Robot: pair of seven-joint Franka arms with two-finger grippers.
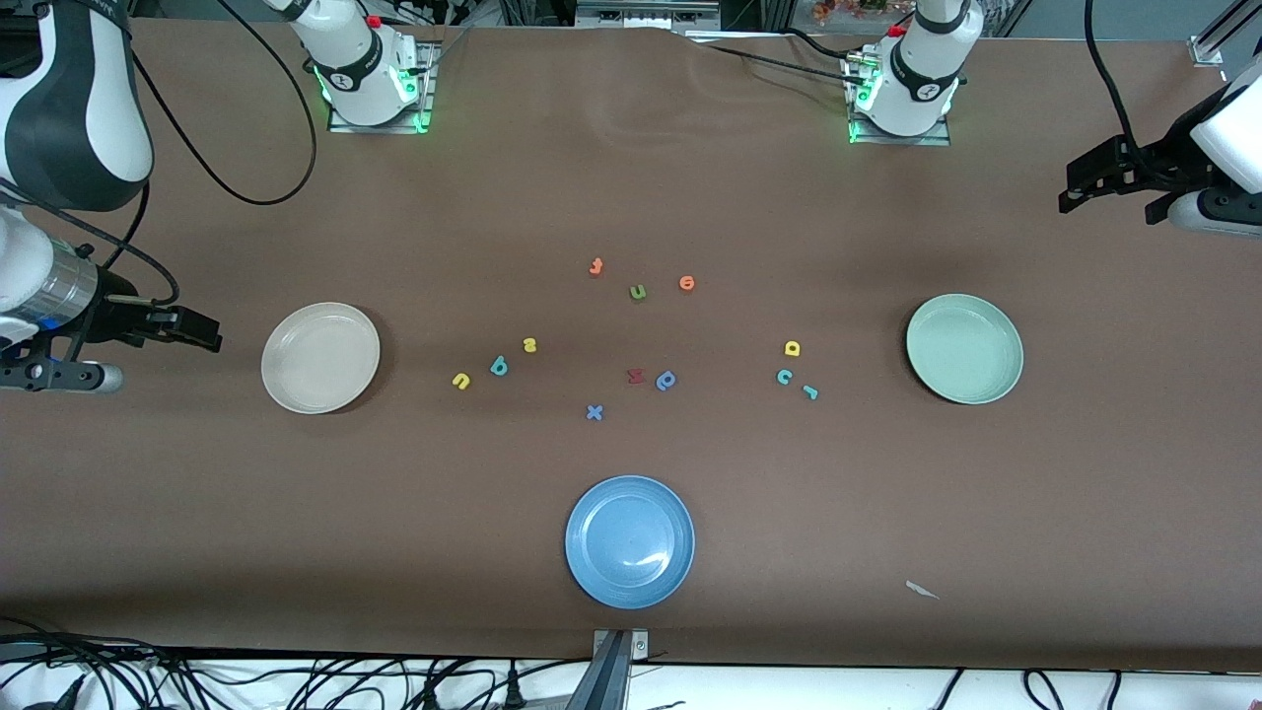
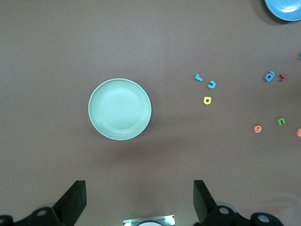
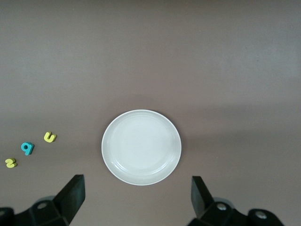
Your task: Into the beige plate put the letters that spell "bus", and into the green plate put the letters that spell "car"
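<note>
You have both plates, beige [image 1: 320, 357] and green [image 1: 964, 348], empty, all twelve letters on the table [image 1: 631, 197], both end effectors released, waiting.

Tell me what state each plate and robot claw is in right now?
Beige plate: empty.
Green plate: empty.
Blue plate: empty.
Left gripper: open, holding nothing, over the table beside the green plate.
Right gripper: open, holding nothing, over the table beside the beige plate.
</note>
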